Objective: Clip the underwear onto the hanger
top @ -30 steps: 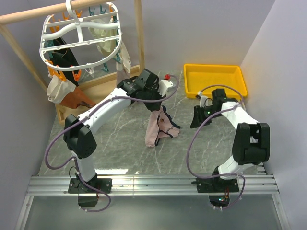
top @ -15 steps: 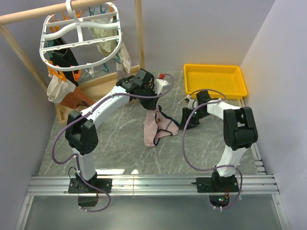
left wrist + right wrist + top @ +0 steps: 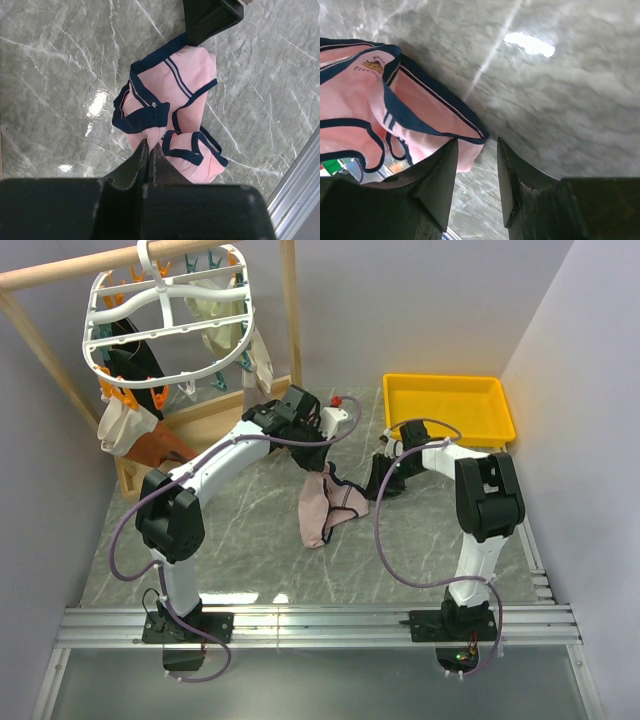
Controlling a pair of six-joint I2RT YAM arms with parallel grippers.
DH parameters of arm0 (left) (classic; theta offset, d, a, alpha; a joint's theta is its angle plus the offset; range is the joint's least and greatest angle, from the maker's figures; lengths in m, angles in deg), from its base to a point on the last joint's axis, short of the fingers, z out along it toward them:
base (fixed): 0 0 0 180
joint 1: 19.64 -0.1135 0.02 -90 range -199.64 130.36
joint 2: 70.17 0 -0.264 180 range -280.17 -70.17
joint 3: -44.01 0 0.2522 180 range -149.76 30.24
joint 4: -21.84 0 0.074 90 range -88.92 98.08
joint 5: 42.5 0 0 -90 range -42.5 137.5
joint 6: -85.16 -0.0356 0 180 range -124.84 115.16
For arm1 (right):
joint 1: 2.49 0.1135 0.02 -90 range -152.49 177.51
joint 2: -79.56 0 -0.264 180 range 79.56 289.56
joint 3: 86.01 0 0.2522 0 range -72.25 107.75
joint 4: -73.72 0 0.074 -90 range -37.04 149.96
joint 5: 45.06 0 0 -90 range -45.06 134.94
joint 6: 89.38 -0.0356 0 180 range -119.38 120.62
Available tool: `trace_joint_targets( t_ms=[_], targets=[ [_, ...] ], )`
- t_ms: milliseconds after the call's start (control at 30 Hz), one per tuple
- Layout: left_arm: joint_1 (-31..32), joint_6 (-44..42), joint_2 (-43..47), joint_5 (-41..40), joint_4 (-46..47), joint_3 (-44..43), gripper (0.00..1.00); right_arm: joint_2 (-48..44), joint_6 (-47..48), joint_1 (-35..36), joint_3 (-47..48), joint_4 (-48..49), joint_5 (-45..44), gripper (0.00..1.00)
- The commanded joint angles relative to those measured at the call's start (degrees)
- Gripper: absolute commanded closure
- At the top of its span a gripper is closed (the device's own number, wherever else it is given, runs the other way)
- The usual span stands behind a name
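The pale pink underwear (image 3: 325, 505) with navy trim hangs from my left gripper (image 3: 322, 472) above the marble table; its lower part rests on the table. In the left wrist view the gripper (image 3: 149, 145) is shut on the underwear (image 3: 172, 85) at its upper edge. My right gripper (image 3: 378, 478) is open, just right of the garment. In the right wrist view the gripper (image 3: 476, 145) has its jaws apart, with the garment's navy-trimmed corner (image 3: 420, 107) right at the gap between the tips. The white oval hanger (image 3: 165, 320) with orange and teal clothespins hangs from the wooden rod at the back left.
A yellow tray (image 3: 448, 408) sits at the back right. Cream and black garments (image 3: 135, 405) hang from the hanger. The wooden rod frame (image 3: 290, 310) and its base stand at the back left. A metal rail (image 3: 320, 625) runs along the near edge.
My right gripper has moved left across the table to the underwear's right edge. My left gripper has shifted slightly left and back with the underwear still held.
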Motion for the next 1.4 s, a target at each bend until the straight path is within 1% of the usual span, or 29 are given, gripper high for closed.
trace_joint_targets(
  t_ms=[0,167,300,400,433,533,633,667,733,767,833,867,1000,1067,1200,1333,1367],
  targets=[
    [-0.9,-0.38,0.59,1.84,1.36,0.7,0.98,2.92,0.49,1.16,1.45,1.29,0.39,0.56],
    [-1.52,0.06,0.67,2.28,2.06,1.75,0.98,4.68,0.67,1.34,2.15,0.24,3.03,0.6],
    [-1.52,0.23,0.76,2.1,2.24,2.11,0.98,5.3,0.67,1.43,3.2,0.23,3.22,0.69],
    [-1.78,0.58,1.2,2.01,2.59,2.9,0.98,4.86,0.85,1.43,3.38,0.67,2.16,0.86],
    [-1.87,0.67,1.55,2.19,2.59,3.25,0.98,4.6,0.85,1.43,3.47,0.5,1.64,1.0],
    [-2.31,1.46,2.43,3.06,2.76,4.57,0.99,2.23,1.37,1.34,3.12,0.15,1.54,1.0],
    [-3.1,2.69,5.41,4.38,3.9,6.85,0.99,-3.47,3.38,1.08,1.45,-0.9,-0.03,1.0],
    [-3.79,3.04,6.29,5.17,4.25,8.42,0.99,-6.97,4.18,0.73,1.19,-1.6,-0.47,1.0],
    [-4.41,3.4,9.44,7.98,5.48,10.01,0.99,-11.03,6.28,0.11,0.57,-3.88,-1.0,1.0],
    [-5.11,3.66,10.68,8.69,6.1,11.85,1.0,-15.14,6.99,-0.24,0.4,-4.5,-1.35,1.0],
    [-5.73,3.75,14.45,10.88,8.29,13.44,1.0,-19.81,9.62,-1.21,0.22,-6.34,-3.46,1.0],
    [-6.08,3.92,15.87,11.24,9.26,15.01,0.99,-24.19,10.59,-1.47,0.3,-7.05,-4.16,1.0],
    [-8.72,4.54,22.11,15.18,14.0,17.49,1.0,-33.36,15.08,-1.91,1.79,-9.6,-9.34,1.0],
    [-9.42,4.1,25.8,18.44,17.34,20.03,0.98,-37.4,17.45,-2.09,3.2,-11.8,-11.11,1.0],
    [-9.6,2.26,31.34,24.5,19.9,25.04,0.95,-43.29,20.26,-2.09,3.21,-15.93,-12.08,1.0],
    [-9.51,1.12,35.29,31.44,16.75,29.0,0.93,-49.71,22.9,-1.91,0.05,-20.93,-12.26,1.0],
    [-9.51,0.42,35.83,34.41,15.69,30.57,0.92,-52.16,23.52,-1.83,-1.18,-22.34,-11.47,1.0]
  ],
)
